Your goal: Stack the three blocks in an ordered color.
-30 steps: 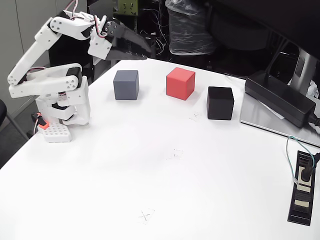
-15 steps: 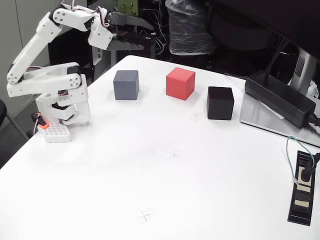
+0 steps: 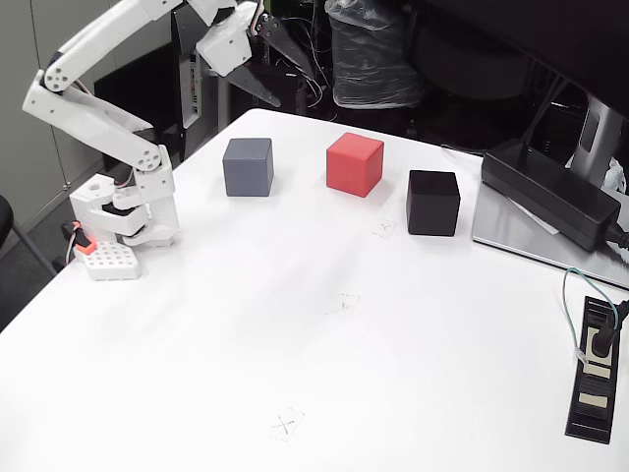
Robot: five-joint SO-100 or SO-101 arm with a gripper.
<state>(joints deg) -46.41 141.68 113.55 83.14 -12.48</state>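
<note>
White surface (image 3: 295,324): red block (image 3: 354,163) mid-row, grey block (image 3: 248,166) & black block (image 3: 433,202) flanking, apart. Nothing stacked yet. Pincer (image 3: 285,79) raised beyond grey, spread, empty.

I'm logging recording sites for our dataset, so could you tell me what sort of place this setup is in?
Probably an office or lab workspace. The arm stands on a white table with a power brick and a plugged-in power strip, and tangled cables and electronics crowd the dark background.
</note>
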